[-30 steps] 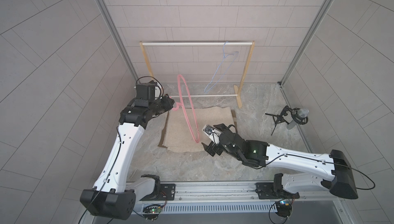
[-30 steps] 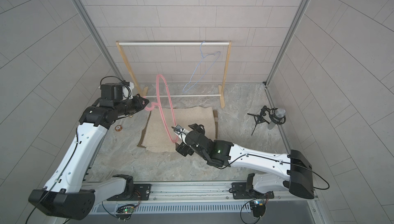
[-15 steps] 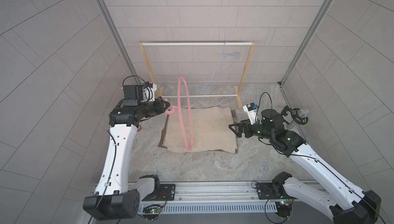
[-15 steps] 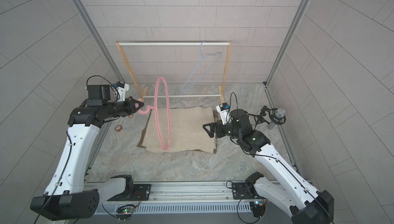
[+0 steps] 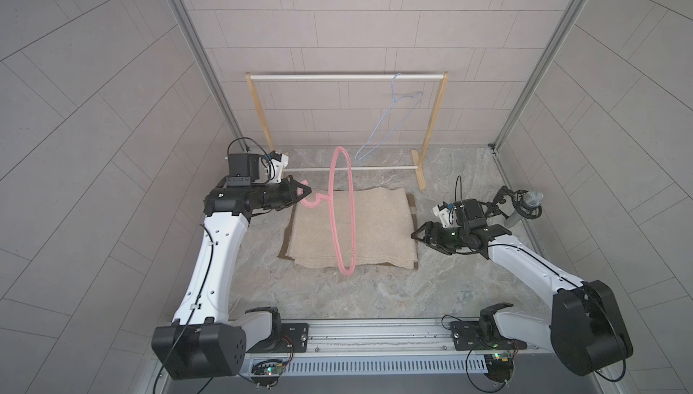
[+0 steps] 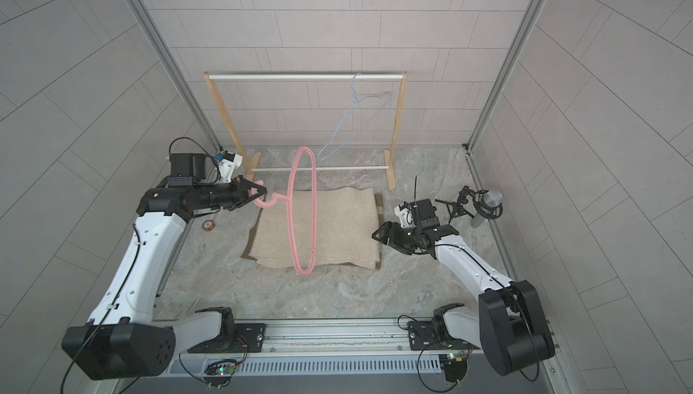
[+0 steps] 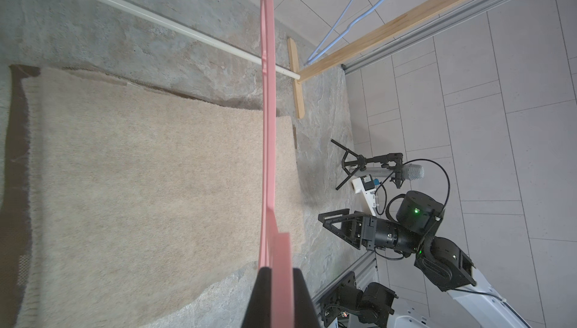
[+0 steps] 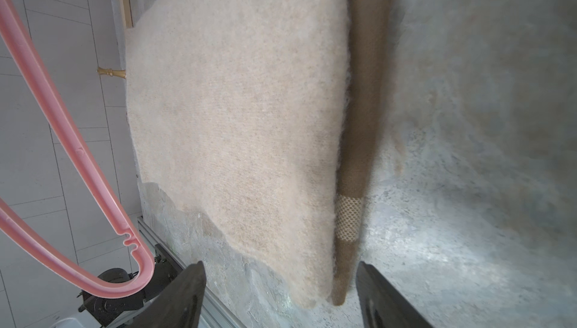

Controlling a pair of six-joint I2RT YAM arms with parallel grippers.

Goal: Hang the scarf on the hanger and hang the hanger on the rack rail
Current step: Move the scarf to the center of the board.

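Lying flat, scarf (image 8: pixel 237 123) edge just ahead of open R jaws

White screw-dotted shells (image 5: pixel 221 261), black joints (image 5: pixel 198 351); black skeletal left gripper (image 5: pixel 307 190), right gripper (image 8: pixel 279 264); thin black cables (image 7: pixel 449 186); green LED (image 7: pixel 415 210).

Both top views look down from high above the front rail (image 5: pixel 375 336) and face the back wall (image 6: pixel 337 17). Each takes in the whole surface (image 5: pixel 375 298), the rack (image 5: pixel 348 76), the left arm (image 5: pixel 217 261) and the right arm (image 5: pixel 525 264), so they overlap almost fully.

Left wrist view: close behind the left fingers (image 7: pixel 265 298), sighting along the pink hanger (image 7: pixel 268 123) across the scarf (image 7: pixel 140 170) to the right arm.

Right wrist view: low and near, looking past the right fingers (image 8: pixel 187 295) along the scarf's edge.

Both wrist views share scarf and hanger.
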